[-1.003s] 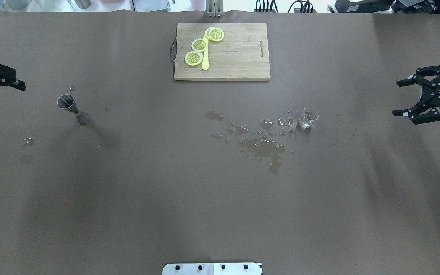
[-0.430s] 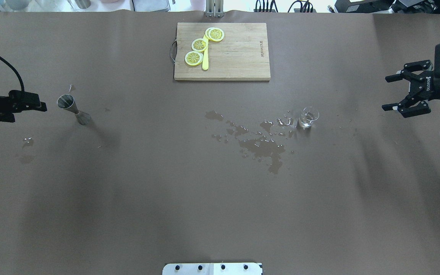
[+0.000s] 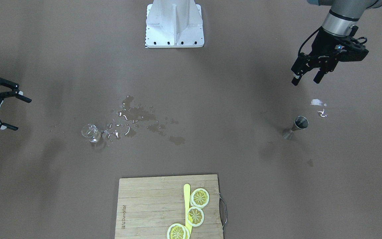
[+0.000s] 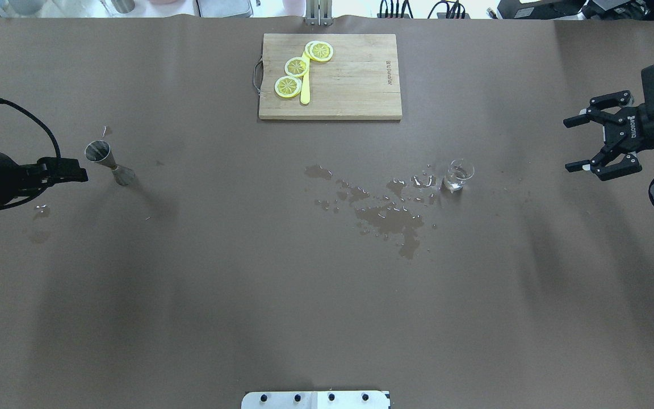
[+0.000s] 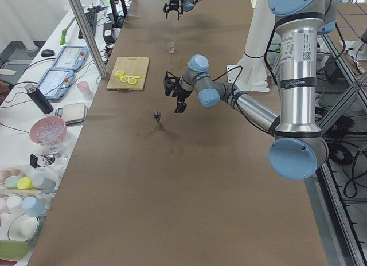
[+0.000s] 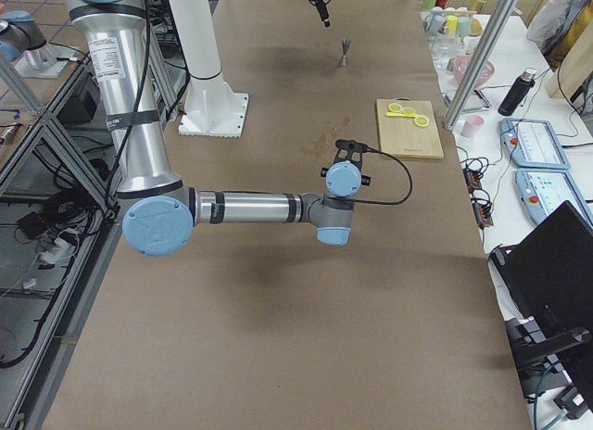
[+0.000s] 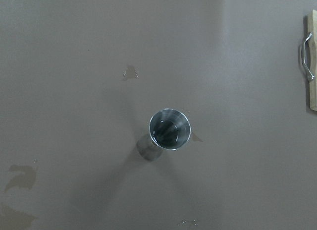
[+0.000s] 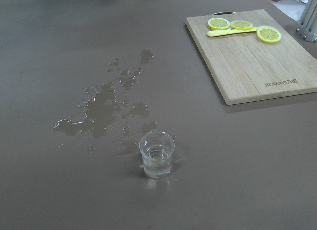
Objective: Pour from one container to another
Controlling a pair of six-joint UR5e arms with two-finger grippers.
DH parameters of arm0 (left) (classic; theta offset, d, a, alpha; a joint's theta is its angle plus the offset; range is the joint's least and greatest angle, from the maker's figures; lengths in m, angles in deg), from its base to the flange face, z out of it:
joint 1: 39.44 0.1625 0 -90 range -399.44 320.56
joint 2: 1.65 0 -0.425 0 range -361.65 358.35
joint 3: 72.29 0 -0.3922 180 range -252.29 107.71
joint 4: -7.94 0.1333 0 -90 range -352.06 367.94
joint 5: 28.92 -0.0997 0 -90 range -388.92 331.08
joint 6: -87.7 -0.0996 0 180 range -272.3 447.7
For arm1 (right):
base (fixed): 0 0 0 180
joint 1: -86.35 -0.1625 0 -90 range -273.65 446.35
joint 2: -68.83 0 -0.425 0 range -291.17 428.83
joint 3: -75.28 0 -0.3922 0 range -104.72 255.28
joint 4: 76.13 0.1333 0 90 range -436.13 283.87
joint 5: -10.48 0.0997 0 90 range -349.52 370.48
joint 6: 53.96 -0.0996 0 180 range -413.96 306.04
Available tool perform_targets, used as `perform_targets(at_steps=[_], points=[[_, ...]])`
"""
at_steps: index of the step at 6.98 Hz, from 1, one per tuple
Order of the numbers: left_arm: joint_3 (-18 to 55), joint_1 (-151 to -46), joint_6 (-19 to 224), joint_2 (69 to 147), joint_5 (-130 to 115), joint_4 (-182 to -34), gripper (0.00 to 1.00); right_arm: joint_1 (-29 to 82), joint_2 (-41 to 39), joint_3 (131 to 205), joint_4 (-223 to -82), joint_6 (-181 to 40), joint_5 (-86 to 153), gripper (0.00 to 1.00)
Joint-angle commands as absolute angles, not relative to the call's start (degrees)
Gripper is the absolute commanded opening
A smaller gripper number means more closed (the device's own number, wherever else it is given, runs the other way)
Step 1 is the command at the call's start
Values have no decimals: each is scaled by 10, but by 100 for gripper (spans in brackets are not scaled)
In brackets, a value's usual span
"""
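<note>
A steel jigger (image 4: 100, 153) stands upright on the brown tabletop (image 4: 247, 295) on the robot's left. The left gripper (image 3: 306, 79) hovers near it, fingers apart. Well away on the right, a small glass (image 4: 457, 174) holding a little clear liquid stands beside a spilled puddle (image 4: 389, 217). The right gripper (image 4: 571, 144) hangs wide open, apart from the glass. A cutting board (image 4: 355, 85) with lemon slices (image 4: 297, 66) lies beyond.

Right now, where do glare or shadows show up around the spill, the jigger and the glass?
Front-facing view: white glints on the spill, a bright patch by the jigger. Overhead view: spill reads dark, little glare. Left wrist view: jigger casts a soft shadow down-left. Right wrist view: glass sharp, spill faintly reflective.
</note>
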State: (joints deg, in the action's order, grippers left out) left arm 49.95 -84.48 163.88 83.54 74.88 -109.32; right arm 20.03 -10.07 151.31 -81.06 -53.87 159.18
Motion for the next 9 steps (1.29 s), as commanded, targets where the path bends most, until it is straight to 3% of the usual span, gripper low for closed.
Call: perform_targets(at_steps=[1,4,9], points=[[501,-822,1657,833,716,-1093,99,200,-86,1496,-804,-489,1619,100],[497,-804,1657,829,686,-1093,99,207,-58,1445,-787,-490,1620,100],[469,-736,1653,834,521,-1097,98,292,-58,1426,-789,-417,1532,99]])
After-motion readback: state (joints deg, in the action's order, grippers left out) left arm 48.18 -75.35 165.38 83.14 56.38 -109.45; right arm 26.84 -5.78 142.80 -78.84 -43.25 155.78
